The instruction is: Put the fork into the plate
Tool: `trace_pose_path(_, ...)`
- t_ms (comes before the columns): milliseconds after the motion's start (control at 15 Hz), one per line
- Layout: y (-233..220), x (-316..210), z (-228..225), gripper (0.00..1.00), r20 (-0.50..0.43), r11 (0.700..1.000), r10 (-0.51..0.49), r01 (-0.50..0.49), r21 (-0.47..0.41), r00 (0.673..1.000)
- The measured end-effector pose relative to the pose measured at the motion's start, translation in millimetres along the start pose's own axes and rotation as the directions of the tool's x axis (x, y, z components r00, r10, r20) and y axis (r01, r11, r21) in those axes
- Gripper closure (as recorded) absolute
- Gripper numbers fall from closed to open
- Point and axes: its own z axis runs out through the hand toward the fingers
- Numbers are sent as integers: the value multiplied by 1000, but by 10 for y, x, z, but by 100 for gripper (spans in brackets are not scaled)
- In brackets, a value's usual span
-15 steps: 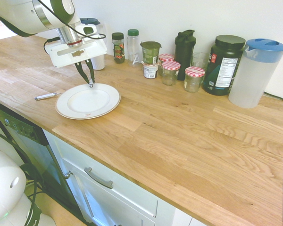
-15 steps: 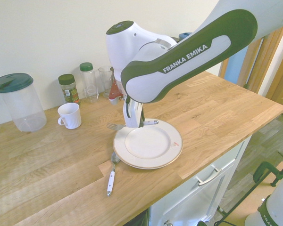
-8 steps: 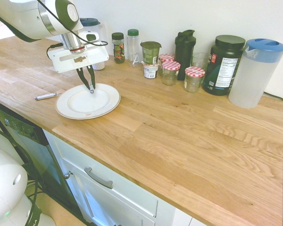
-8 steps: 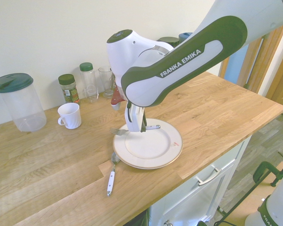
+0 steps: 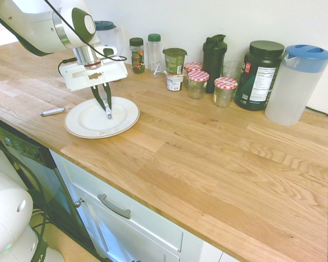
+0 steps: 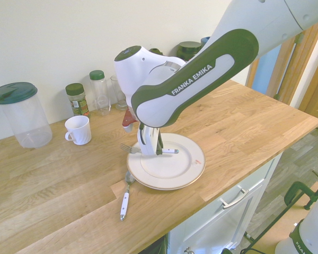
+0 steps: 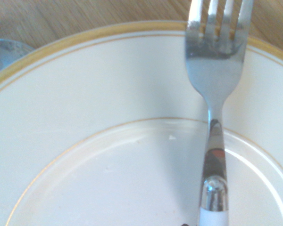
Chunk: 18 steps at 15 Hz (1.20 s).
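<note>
The fork [image 6: 148, 150] hung just above the plate [image 6: 188, 177], held level and clamped between the fingers [image 6: 159, 148] of the gripper [image 6: 151, 148], which were closed tight on it where the metal neck meets the white handle. In the second exterior view its tines reached out past the plate's far rim towards the white mug [image 6: 78, 129] while the handle end lay over the plate's well. The wrist view showed four tines over the gold-lined rim and a narrow shiny neck running back to the white handle.

By my judgement the fork would handle as a light, stiff thing, but smooth and slippery on the polished steel; a grip near its balance point, at the neck or the front of the handle as here, should keep it from tipping. The plate looked ceramic, hard and chippable, so the fork wanted setting down gently, not dropping. A small red mark sat on the plate's near rim, too small to read.

Nearer the surface's [image 5: 208, 158] front edge lay a second white-handled utensil [image 6: 125, 197], beside the plate and apart from it.

On the arm [image 6: 201, 74] the lettering "FRANKA EMIKA" read clearly. Farther back along the wall stood a spice jar [image 5: 136, 54], a clear bottle [image 5: 154, 52], red-checked jars [image 5: 225, 90], a black shaker [image 5: 214, 54], a dark tub [image 5: 259, 73] with a nutrition panel too fine to read, and a blue-lidded pitcher [image 5: 295, 82].
</note>
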Motion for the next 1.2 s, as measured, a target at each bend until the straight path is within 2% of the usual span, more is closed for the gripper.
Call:
trace_pose_path(667,38,42,117,100,29,1000,5,-5,-6,1000)
trace_pose_path(733,47,44,119,0,30,1000,5,-5,-6,1000)
trace_pose_path(1200,94,-46,145,0,17,1000,-2,3,-18,1000)
